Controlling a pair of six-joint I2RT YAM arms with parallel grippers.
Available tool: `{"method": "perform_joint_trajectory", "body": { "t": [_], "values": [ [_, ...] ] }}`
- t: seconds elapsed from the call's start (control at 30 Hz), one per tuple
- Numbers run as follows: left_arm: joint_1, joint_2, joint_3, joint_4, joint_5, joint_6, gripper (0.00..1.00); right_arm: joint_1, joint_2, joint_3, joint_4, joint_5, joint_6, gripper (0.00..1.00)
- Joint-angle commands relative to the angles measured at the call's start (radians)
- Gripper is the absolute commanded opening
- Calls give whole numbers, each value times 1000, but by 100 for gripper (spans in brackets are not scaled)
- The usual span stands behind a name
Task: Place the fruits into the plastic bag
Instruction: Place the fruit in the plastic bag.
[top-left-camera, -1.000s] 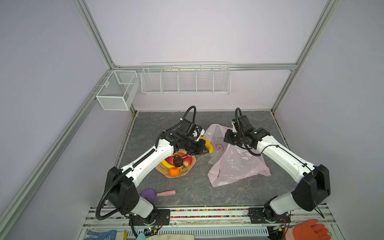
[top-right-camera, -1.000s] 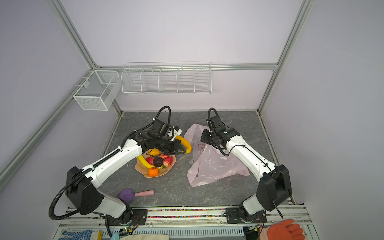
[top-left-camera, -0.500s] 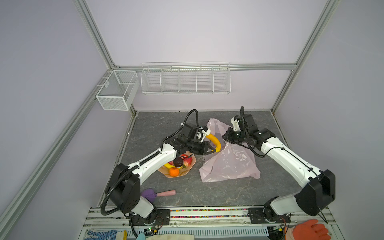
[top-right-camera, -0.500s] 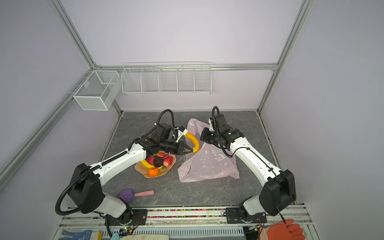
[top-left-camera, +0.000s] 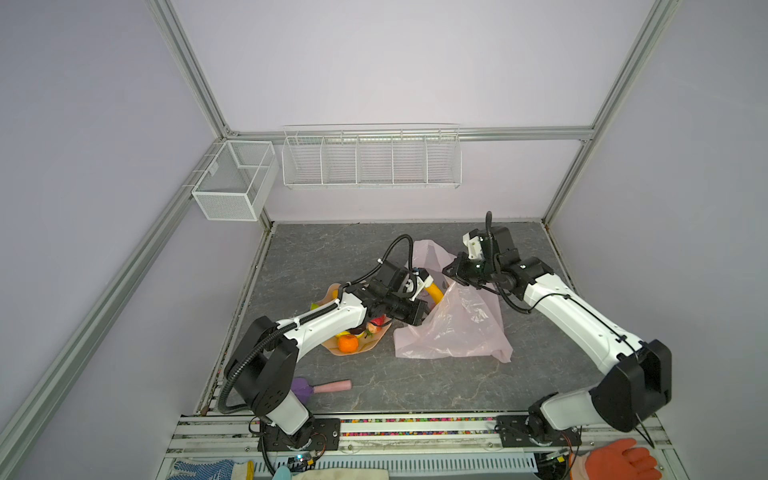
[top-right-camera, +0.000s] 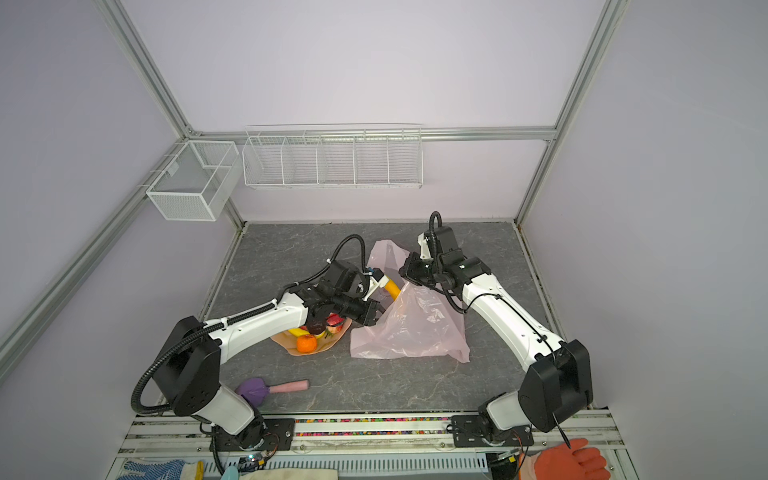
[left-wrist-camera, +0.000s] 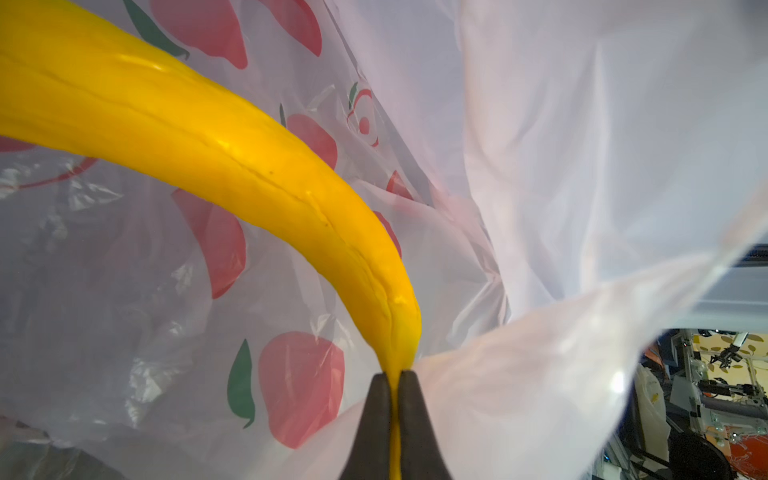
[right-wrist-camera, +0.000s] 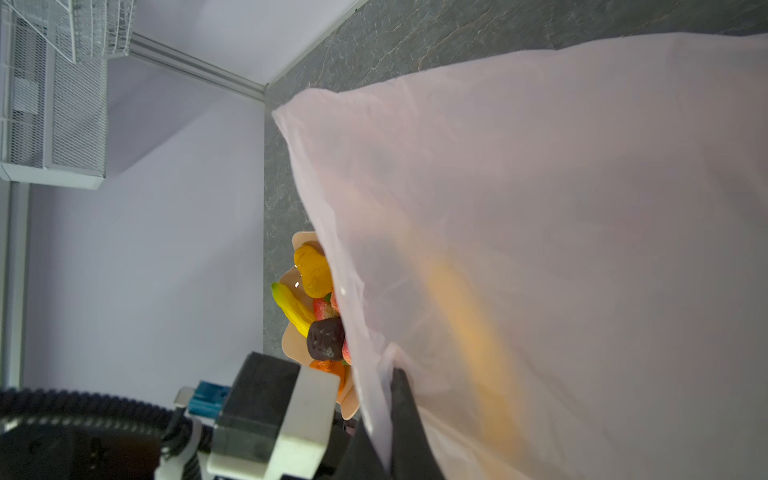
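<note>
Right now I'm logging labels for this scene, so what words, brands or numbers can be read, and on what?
No readable text anywhere.
plastic bag: only printed red apple pictures, no words.
small tag on the mesh basket: too small to read.

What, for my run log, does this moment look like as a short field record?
left pincer: shut on the thin end of the banana
banana position: reaching into the open mouth of the plastic bag
right pincer: shut on the plastic bag's edge, holding it lifted
dish: holds orange, dark purple fruit, second banana
brush: lying on the table near the left arm's base
</note>
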Motion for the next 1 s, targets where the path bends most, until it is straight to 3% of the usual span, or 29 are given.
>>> {"method": "perform_joint_trajectory", "body": {
  "t": [0.0, 0.3, 0.6, 0.73, 0.8, 0.97],
  "values": [
    [-15, 29, -16, 18, -9, 36, 0, -7, -21, -16, 55, -42, 52, 7],
    [-15, 161, 94, 14, 61, 65, 0, -4, -34, -62, 132, -80, 111, 7],
    [-40, 318, 311, -78, 30, 104, 0, -2, -54, -141, 268, -116, 213, 7],
    [-75, 389, 374, -101, 34, 110, 7, -3, -57, -152, 304, -123, 230, 7],
    [-91, 412, 404, -110, 20, 108, 15, -4, -59, -170, 344, -126, 252, 7],
    [-100, 403, 389, -21, -17, 34, 62, -8, -71, -204, 393, -124, 288, 7]
  ]
}}
